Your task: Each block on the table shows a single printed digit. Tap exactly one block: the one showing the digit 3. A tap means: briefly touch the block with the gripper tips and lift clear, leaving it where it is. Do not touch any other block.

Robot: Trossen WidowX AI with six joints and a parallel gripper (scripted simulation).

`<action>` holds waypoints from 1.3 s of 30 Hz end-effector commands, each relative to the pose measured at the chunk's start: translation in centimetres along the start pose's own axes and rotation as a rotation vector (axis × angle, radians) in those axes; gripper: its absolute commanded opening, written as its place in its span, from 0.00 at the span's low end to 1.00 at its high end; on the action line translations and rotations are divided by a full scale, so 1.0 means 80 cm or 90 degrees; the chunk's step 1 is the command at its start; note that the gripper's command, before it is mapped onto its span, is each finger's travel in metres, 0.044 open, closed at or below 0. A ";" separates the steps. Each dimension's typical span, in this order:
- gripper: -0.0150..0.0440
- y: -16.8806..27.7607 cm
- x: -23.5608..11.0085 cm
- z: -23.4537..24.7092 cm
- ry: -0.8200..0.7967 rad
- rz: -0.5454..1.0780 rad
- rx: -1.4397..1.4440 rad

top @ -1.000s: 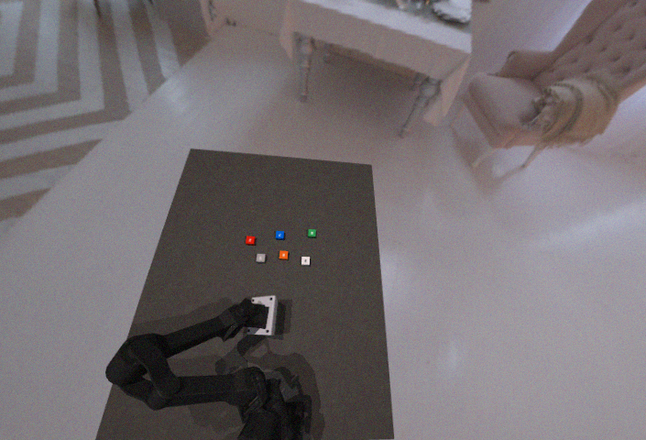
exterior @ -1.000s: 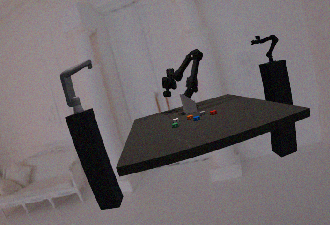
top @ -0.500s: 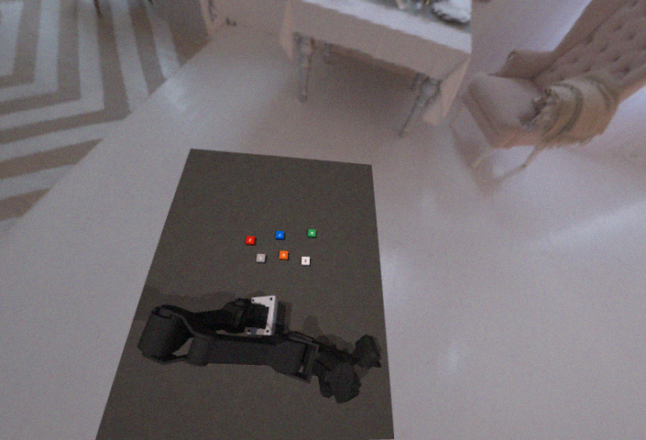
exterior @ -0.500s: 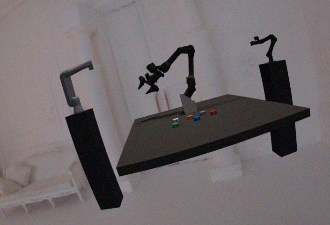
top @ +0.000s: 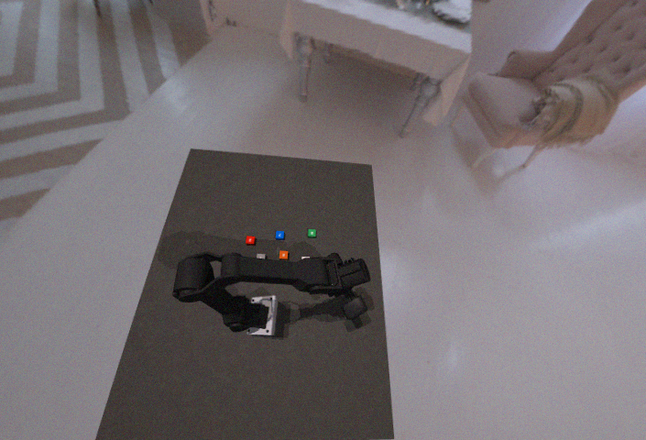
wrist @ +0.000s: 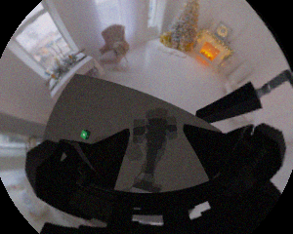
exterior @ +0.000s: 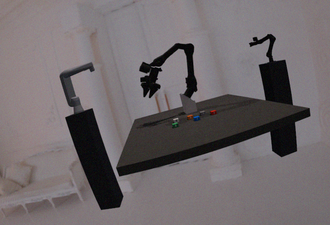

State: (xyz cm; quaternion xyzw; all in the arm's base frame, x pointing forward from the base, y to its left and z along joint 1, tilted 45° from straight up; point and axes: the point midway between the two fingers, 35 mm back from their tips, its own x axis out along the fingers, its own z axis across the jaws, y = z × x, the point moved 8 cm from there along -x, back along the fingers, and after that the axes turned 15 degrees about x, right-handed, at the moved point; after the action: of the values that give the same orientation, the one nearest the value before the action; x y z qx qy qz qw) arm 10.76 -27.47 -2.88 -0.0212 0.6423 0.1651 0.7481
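Note:
Six small blocks lie on the dark table [top: 261, 197] [exterior: 223, 127] [wrist: 107, 104]: red [top: 250, 240] [exterior: 213, 112], blue [top: 279, 235] [exterior: 196, 118], green [top: 312, 233] [exterior: 175, 125] [wrist: 85, 134], grey [top: 261, 256] [exterior: 202, 113], orange [top: 283, 254] [exterior: 189, 116] and white [top: 305, 258] [exterior: 176, 120]. Their digits are too small to read surely. The arm partly covers the grey and white blocks in the top view. My gripper [exterior: 147, 97] [wrist: 156, 129] is open and empty, high above the table and away from the blocks. Only the green block shows in the wrist view, beyond the left finger.
The arm's pale base mount [top: 270, 316] [exterior: 188, 103] stands on the table behind the blocks. Two black pedestals [exterior: 93, 159] [exterior: 276, 82], each bearing another arm, stand beyond the table's sides. The arm's shadow [wrist: 156, 141] falls on the table between the fingers in the wrist view.

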 end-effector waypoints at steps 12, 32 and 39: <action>0.93 0.087 0.013 0.197 -0.200 0.325 -0.673; 0.93 0.087 0.013 0.197 -0.200 0.325 -0.673; 0.80 0.106 0.048 0.199 -0.200 0.325 -0.673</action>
State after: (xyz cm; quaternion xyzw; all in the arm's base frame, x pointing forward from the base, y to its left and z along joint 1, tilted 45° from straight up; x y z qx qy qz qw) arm 24.11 -16.62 -0.40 -0.2175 0.3415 0.6323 0.6605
